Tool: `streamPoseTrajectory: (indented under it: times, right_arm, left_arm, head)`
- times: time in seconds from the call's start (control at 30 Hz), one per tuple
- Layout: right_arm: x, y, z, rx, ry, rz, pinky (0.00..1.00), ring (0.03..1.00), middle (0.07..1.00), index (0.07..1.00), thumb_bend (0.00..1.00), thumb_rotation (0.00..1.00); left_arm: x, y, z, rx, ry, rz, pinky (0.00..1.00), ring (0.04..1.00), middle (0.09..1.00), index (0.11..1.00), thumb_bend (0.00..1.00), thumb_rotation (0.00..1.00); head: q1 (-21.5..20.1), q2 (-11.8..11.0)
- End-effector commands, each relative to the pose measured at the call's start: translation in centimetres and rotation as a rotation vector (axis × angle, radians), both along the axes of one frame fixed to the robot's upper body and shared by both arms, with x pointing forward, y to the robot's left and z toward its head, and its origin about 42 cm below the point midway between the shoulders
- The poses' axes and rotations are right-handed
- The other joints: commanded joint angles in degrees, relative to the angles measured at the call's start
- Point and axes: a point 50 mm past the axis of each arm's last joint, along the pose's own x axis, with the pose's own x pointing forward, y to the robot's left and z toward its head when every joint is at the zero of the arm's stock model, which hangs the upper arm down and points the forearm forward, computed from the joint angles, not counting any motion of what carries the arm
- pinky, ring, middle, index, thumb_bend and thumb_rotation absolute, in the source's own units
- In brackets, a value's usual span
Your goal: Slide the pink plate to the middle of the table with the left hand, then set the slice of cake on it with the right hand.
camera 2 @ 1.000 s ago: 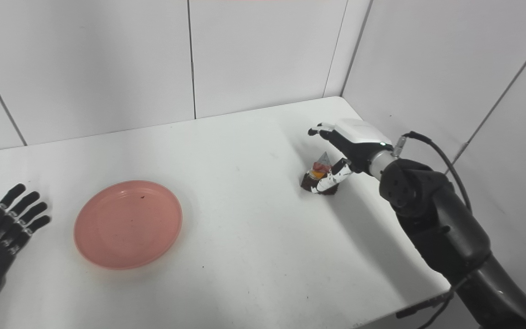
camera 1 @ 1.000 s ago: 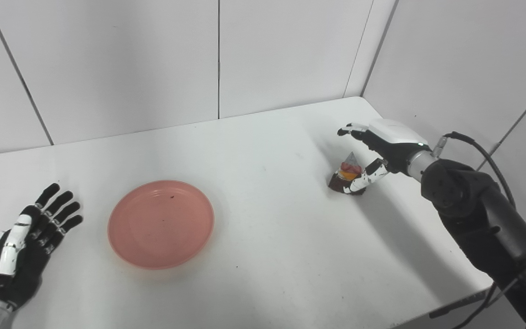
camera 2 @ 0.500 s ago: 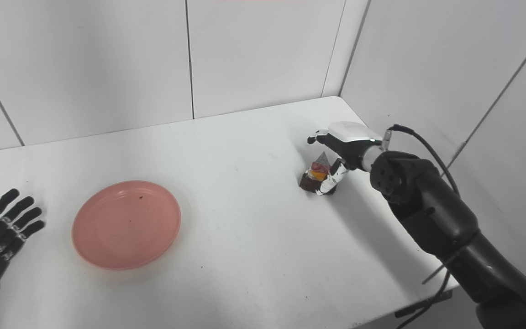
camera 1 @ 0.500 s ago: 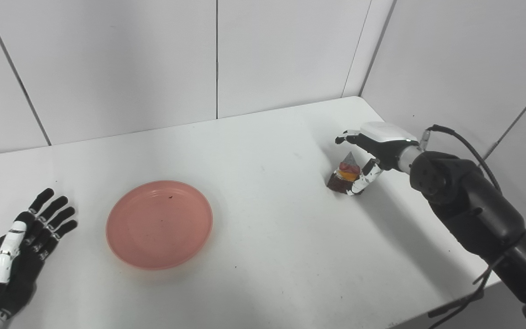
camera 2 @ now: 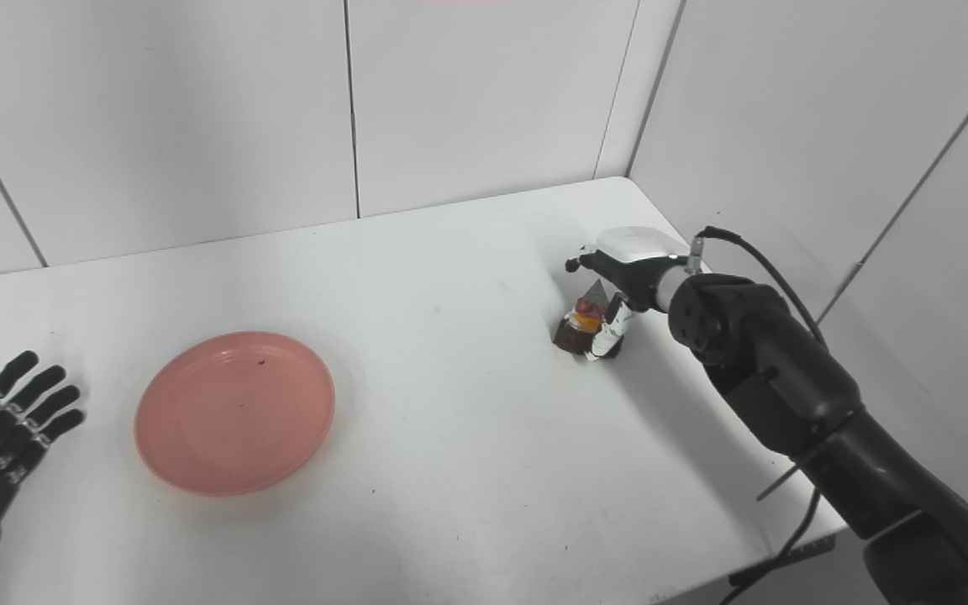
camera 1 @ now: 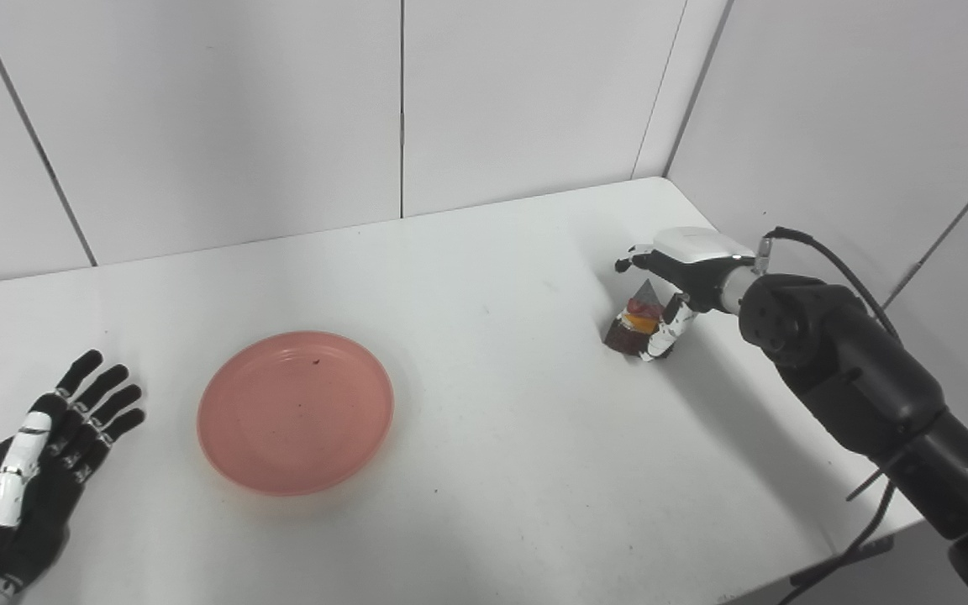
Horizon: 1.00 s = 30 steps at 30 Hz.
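Both steps look half-set: pink plate [camera 1: 295, 411] sits left of table [camera 1: 492, 437] centre, left hand [camera 1: 26, 496] spread & empty, while right hand [camera 1: 673, 281] brackets cake slice [camera 1: 637, 319], fingers unclosed — next we clench, lift.

You've got the round pink plastic plate [camera 1: 296, 411] flat on the white counter [camera 1: 484, 437], left of centre, toward the near edge. Your left hand [camera 1: 34, 470] sits at the counter's near-left corner, left of the plate, apart from it. The layered wedge slice of cake [camera 1: 636, 323] stands on the counter far right, well apart from the plate, near the right-hand wall panels [camera 1: 854, 126]. Your right hand [camera 1: 676, 277] is at the slice, fingers [camera 1: 628, 257] over and behind it, thumb [camera 1: 669, 328] against its right side. Back wall runs behind everything.
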Motion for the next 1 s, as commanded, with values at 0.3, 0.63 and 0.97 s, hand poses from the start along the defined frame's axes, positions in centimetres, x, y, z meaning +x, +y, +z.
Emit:
streamPoseTrajectory:
  times: [0.3, 0.63, 0.97]
  right_arm:
    - [0.9, -0.2, 2.3, -0.045, -0.047, 0.038, 0.71, 0.890, 0.941, 0.835, 1.00, 0.14]
    - [1.3, -0.1, 1.7, -0.038, -0.021, 0.057, 0.74, 0.884, 0.885, 0.811, 0.93, 0.06]
    - [2.0, -0.3, 0.2, -0.015, -0.023, 0.042, 0.66, 0.738, 0.785, 0.745, 0.83, 0.00]
  left_arm:
    - [-2.2, 0.5, -3.5, 0.030, 0.185, 0.010, 0.87, 0.888, 0.913, 0.911, 0.47, 0.89]
    - [-2.4, 0.3, -3.3, 0.026, 0.185, 0.008, 0.87, 0.886, 0.912, 0.912, 0.46, 0.89]
    - [-2.5, 0.2, -3.1, 0.028, 0.180, 0.007, 0.87, 0.887, 0.914, 0.914, 0.47, 0.88]
  head:
    - [0.2, 0.4]
    - [0.8, 0.8]
    - [1.0, 1.1]
